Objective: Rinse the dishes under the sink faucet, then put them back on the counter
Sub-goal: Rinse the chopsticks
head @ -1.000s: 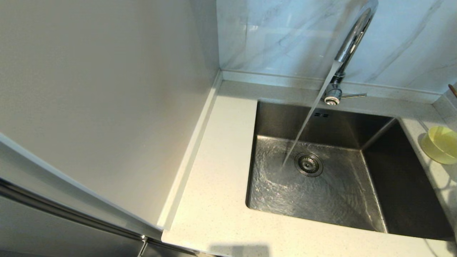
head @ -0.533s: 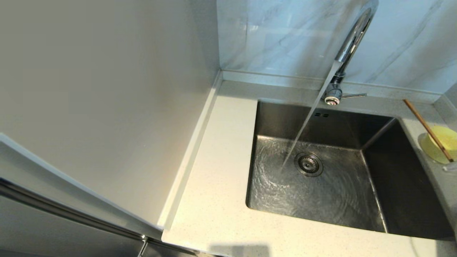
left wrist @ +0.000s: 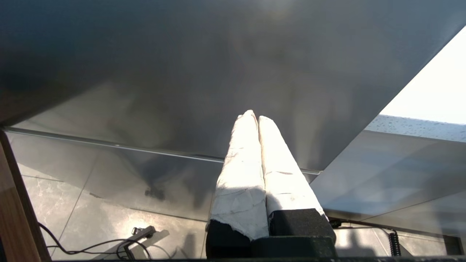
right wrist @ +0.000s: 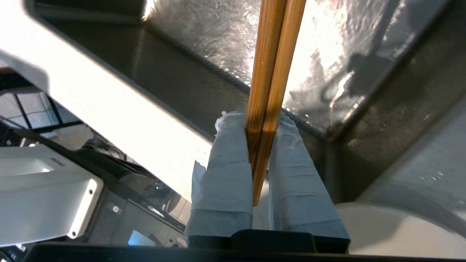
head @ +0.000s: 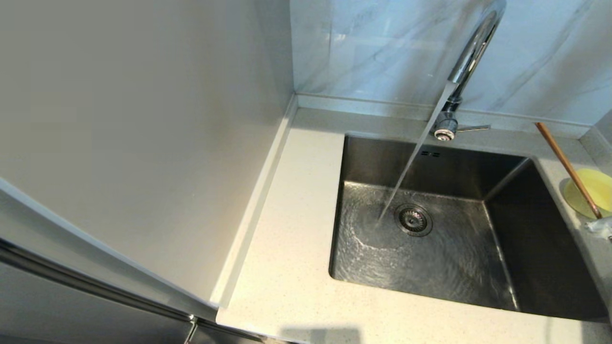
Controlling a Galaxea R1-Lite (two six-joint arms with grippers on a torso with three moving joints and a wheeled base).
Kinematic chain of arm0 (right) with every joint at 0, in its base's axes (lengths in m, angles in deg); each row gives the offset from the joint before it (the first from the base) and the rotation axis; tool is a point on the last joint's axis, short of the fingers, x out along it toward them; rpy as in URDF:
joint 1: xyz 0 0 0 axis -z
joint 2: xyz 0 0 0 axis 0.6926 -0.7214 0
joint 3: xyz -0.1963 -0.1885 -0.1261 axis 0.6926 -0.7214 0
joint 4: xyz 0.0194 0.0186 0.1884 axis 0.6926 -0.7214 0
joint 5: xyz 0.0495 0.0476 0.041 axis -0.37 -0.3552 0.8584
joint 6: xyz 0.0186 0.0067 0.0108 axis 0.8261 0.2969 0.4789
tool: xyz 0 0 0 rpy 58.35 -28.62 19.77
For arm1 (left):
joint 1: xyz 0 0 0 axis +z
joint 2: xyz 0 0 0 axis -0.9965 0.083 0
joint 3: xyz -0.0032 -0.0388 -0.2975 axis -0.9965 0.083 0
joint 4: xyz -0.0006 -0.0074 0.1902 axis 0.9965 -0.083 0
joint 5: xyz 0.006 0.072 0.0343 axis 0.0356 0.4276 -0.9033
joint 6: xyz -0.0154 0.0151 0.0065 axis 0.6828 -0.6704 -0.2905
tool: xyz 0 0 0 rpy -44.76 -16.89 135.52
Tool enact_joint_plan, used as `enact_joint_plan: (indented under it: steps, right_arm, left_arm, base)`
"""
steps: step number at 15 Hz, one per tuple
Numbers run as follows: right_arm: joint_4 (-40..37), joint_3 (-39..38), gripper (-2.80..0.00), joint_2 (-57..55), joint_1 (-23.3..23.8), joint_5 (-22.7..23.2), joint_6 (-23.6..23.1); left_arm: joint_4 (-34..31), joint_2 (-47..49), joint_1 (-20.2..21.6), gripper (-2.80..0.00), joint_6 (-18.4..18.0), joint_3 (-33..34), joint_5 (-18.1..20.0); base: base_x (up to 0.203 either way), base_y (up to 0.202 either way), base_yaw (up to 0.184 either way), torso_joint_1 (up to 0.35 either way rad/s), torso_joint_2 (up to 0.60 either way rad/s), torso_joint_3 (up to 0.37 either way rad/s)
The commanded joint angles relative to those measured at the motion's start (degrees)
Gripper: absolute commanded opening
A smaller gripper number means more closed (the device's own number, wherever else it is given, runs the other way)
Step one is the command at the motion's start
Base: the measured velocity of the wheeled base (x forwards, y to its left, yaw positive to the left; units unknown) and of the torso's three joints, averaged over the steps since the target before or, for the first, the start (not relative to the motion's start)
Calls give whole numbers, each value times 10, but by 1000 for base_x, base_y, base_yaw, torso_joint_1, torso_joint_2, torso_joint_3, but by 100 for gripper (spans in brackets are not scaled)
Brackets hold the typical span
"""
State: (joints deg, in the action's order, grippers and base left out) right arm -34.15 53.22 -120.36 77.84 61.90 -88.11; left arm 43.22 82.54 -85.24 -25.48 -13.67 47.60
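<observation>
Water runs from the chrome sink faucet [head: 471,52] into the steel sink [head: 507,286], landing beside the drain strainer [head: 413,220]. At the right edge of the head view my right gripper [head: 600,223] is shut on the brown chopsticks [head: 566,167], which slant up and back over the counter by the sink's right rim. The right wrist view shows both sticks [right wrist: 275,54] pinched together between the taped fingers [right wrist: 224,163] of the right gripper [right wrist: 255,118]. The yellow bowl [head: 590,191] sits on the counter behind them. My left gripper [left wrist: 253,116] is shut and empty, held still. The plate is not identifiable.
Speckled counter [head: 296,239] runs left of the sink, bounded by a tall grey side panel [head: 143,143] and the marble wall [head: 373,48]. A pale round dish rim [right wrist: 382,229] lies close under my right wrist; I cannot tell whether it is plate or bowl.
The chopsticks and my right gripper have come into the head view from the right edge, in front of the bowl, and the sticks' far tip has risen slightly toward the back wall.
</observation>
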Motion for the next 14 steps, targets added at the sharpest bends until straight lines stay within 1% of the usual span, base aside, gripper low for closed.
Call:
enact_joint_plan:
  steps: [1,7,10,14]
  right_arm:
    - [-3,-9,-280,14,-17,5,-3]
    - [-4,-30,-280,24,-108,6,-1]
    - [-4,-53,-280,26,-127,7,0]
    - [-3,-53,-280,23,-156,8,1]
  left_arm:
    - [0,0,0,-280,0,0,0]
    - [0,0,0,-280,0,0,1]
    - [0,0,0,-280,0,0,0]
    - [0,0,0,-280,0,0,0]
  base:
    - [0,0,0,0,0,0]
    - [0,0,0,0,0,0]
    - [0,0,0,0,0,0]
    - [0,0,0,0,0,0]
